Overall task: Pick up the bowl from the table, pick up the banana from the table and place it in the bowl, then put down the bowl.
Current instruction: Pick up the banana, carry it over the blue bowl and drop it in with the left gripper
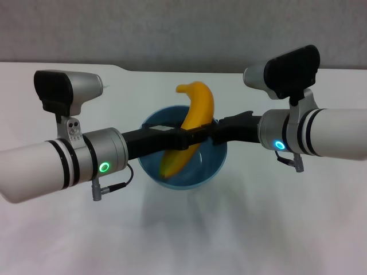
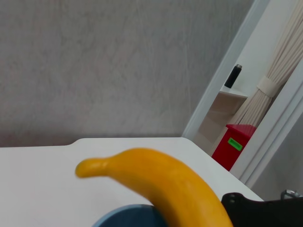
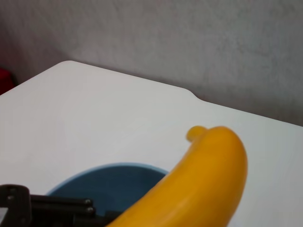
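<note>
The light-blue bowl (image 1: 202, 167) hangs a little above the white table (image 1: 287, 229), with its shadow below it. My left gripper (image 1: 171, 135) reaches in from the left and is shut on the banana's middle. The yellow banana (image 1: 198, 109) stands tilted, its lower end inside the bowl and its upper end over the far rim. My right gripper (image 1: 202, 135) comes from the right and is shut on the bowl's rim. The banana (image 2: 165, 182) and bowl rim (image 2: 128, 215) show in the left wrist view. The banana (image 3: 203, 179) and bowl (image 3: 109, 182) also show in the right wrist view.
A grey wall stands behind the table's far edge, which has a shallow notch (image 1: 123, 67). A red box (image 2: 232, 144) and a curtain (image 2: 279, 80) stand off the table beyond a door frame. Both forearms reach in low over the table's middle.
</note>
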`<action>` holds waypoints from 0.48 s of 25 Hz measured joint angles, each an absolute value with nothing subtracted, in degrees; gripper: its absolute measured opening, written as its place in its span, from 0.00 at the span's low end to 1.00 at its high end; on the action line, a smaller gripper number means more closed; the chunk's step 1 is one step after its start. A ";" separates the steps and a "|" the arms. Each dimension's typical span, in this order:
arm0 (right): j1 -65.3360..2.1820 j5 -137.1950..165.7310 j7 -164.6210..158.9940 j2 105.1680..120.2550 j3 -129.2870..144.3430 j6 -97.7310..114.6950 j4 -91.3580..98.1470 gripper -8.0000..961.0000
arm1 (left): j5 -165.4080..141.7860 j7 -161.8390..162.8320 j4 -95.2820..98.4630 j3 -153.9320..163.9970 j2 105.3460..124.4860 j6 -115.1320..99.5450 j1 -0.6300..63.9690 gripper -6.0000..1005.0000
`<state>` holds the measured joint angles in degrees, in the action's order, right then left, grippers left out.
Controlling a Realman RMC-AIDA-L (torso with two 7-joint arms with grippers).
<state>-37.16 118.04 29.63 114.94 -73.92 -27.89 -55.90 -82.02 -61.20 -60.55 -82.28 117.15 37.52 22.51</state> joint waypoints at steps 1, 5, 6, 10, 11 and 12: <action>-37.18 118.04 29.64 114.95 -73.92 -28.00 -55.88 0.05 | -82.01 -61.20 -60.55 -82.26 117.15 37.53 22.51 0.57; -37.20 118.04 29.69 114.96 -73.92 -28.04 -55.66 0.05 | -81.28 -61.28 -60.59 -82.51 117.10 37.74 22.54 0.65; -37.13 118.04 29.69 114.96 -73.92 -28.04 -55.60 0.05 | -81.03 -61.30 -60.66 -82.80 117.02 37.82 22.51 0.68; -36.51 118.04 29.71 114.96 -74.12 -28.08 -55.25 0.05 | -80.79 -61.38 -61.00 -85.43 116.74 38.20 21.54 0.82; -36.34 118.03 29.71 114.96 -74.27 -28.12 -55.15 0.05 | -80.81 -61.40 -61.10 -86.16 116.73 38.36 21.24 0.84; -36.15 118.03 29.71 114.96 -74.53 -28.15 -55.03 0.05 | -80.88 -61.41 -61.25 -87.08 116.70 38.47 20.82 0.86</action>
<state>-36.15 118.03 29.71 114.96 -74.53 -28.15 -55.03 -80.88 -61.41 -61.26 -87.08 116.70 38.47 20.82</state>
